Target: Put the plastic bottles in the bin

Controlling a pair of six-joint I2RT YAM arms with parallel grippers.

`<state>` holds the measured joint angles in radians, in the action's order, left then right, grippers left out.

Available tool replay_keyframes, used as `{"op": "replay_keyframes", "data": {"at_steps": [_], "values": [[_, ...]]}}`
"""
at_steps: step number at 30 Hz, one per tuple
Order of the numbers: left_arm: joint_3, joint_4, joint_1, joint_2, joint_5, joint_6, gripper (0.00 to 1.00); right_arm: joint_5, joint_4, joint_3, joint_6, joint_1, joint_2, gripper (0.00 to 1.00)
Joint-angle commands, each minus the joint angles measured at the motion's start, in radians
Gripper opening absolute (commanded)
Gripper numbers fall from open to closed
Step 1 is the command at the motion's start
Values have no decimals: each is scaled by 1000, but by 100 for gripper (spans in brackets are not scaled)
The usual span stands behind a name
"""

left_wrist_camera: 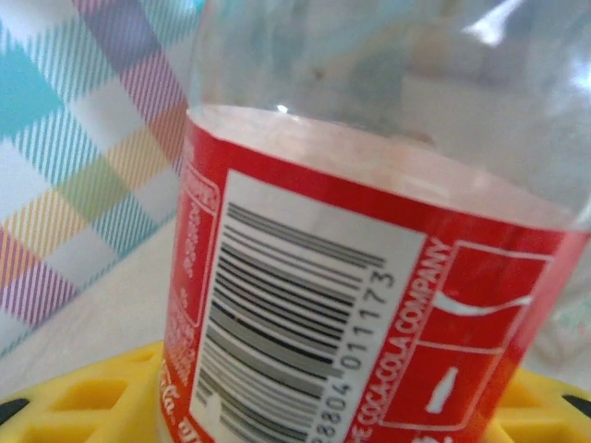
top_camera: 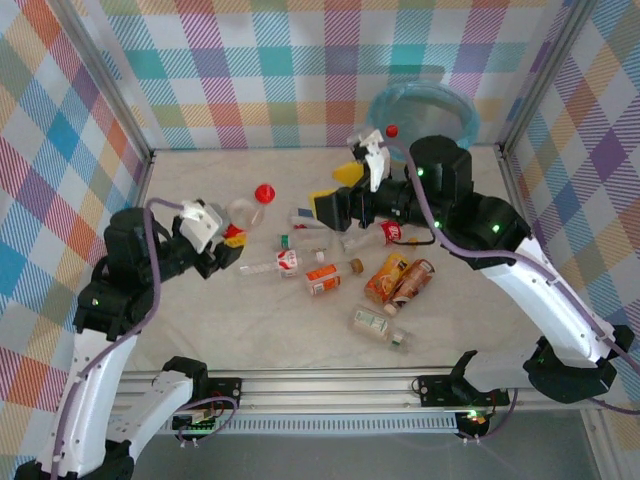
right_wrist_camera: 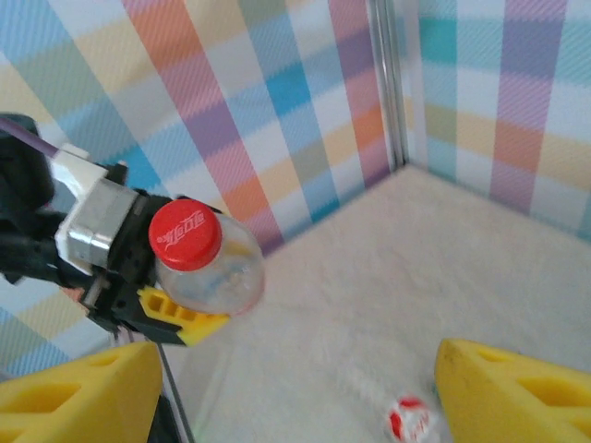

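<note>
High above the pale cloth-covered surface [top_camera: 250, 330], the left gripper [top_camera: 236, 232] holds a clear plastic bottle with a red cap [top_camera: 245, 211] at its yellow fingers, left of centre. The right gripper [top_camera: 336, 186] hovers further back, its yellow fingers spread apart with nothing between them. Below it in the view, more plastic bottles lie scattered: a red-labelled clear bottle [top_camera: 283, 263], an orange-labelled bottle [top_camera: 322, 278], an orange-brown bottle [top_camera: 387, 275] touching a brown bottle [top_camera: 412, 283], and a green-labelled clear bottle [top_camera: 379, 324] nearest the arms' bases. The round bin lined with a light-blue bag [top_camera: 455, 100] stands in the far right corner.
</note>
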<state>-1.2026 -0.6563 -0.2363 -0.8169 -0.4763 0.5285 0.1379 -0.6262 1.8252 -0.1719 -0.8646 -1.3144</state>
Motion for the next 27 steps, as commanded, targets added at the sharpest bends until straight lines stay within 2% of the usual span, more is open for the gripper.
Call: {"op": "replay_keyframes", "data": {"at_steps": [1, 11, 23, 27], "values": [[-66, 98, -34, -62, -117, -149, 53, 51, 19, 104, 6, 3, -36, 78], [-127, 174, -93, -157, -170, -251, 53, 96, -42, 292, -23, 3, -166, 72], [-140, 119, -116, -191, -203, -237, 54, 121, -119, 400, -38, 3, -277, 63], [-154, 98, -125, -201, -208, -231, 54, 136, -127, 415, -43, 3, -297, 56]]}}
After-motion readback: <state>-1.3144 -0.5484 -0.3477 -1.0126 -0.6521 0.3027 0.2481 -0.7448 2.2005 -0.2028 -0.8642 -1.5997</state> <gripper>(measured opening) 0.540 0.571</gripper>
